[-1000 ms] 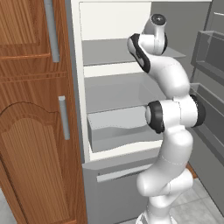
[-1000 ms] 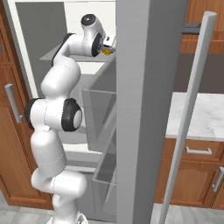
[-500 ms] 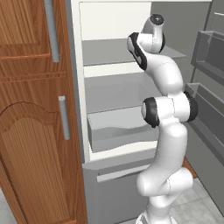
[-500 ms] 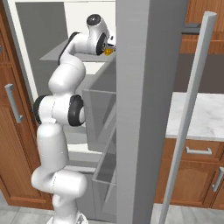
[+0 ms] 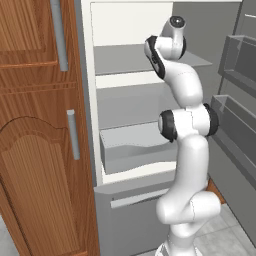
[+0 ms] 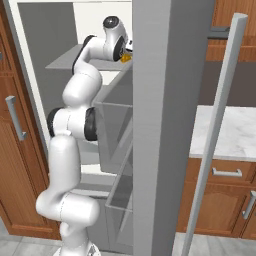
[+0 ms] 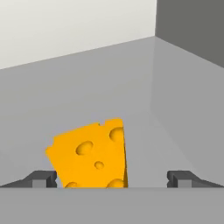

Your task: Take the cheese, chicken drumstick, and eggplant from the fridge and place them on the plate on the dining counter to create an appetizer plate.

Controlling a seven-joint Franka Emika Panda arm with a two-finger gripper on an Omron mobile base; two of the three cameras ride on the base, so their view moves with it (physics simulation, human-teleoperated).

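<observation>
Pincer (image 7: 112, 177) spread wide, cheese (image 7: 92, 154) between its fingertips on the fridge (image 7: 87, 87) shelf

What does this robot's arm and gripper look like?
The arm is glossy white, built of rounded, tube-like links with dark grey to black rings at the joints and a dark round cap at the top. The gripper shows two small dark grey, blocky fingertips. No cables or markings are visible.

A home kitchen. An open fridge (image 5: 135, 125) with pale grey shelves and a wavy-fronted drawer stands as the landmark. Left of it rises a brown wooden cupboard (image 5: 35, 150) with grey bar handles; right of it runs a marble-topped counter (image 6: 225, 132) over brown wooden drawers with grey handles.
</observation>
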